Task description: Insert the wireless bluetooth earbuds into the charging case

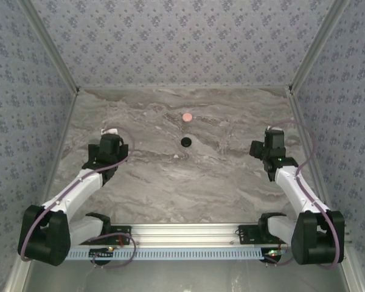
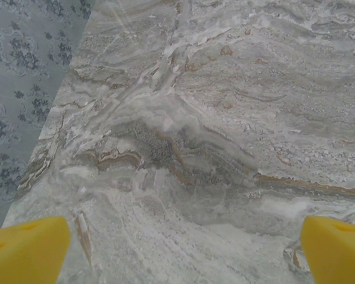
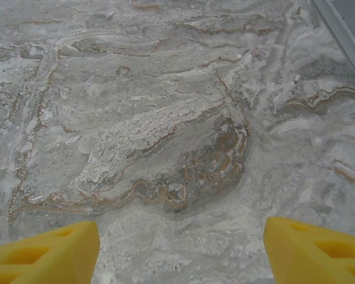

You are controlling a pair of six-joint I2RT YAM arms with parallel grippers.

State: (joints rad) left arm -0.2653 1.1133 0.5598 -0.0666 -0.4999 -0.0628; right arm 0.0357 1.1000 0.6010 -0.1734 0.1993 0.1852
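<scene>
The charging case (image 1: pixel 185 142) is a small round black puck lying on the marble table near its middle. The earbuds are out of view or too small to make out. My left gripper (image 1: pixel 109 145) hovers to the left of the case, well apart from it. Its yellow fingers (image 2: pixel 26 248) stand wide open over bare marble, so the left gripper (image 2: pixel 183 239) holds nothing. My right gripper (image 1: pixel 269 147) is off to the right of the case, also apart from it. In the right wrist view the gripper (image 3: pixel 180 239) is open, with only table between its yellow fingers (image 3: pixel 313 251).
A pink disc (image 1: pixel 187 116) lies just behind the case. Patterned walls close in the table on the left, back and right. A metal rail (image 1: pixel 182 234) with the arm bases runs along the near edge.
</scene>
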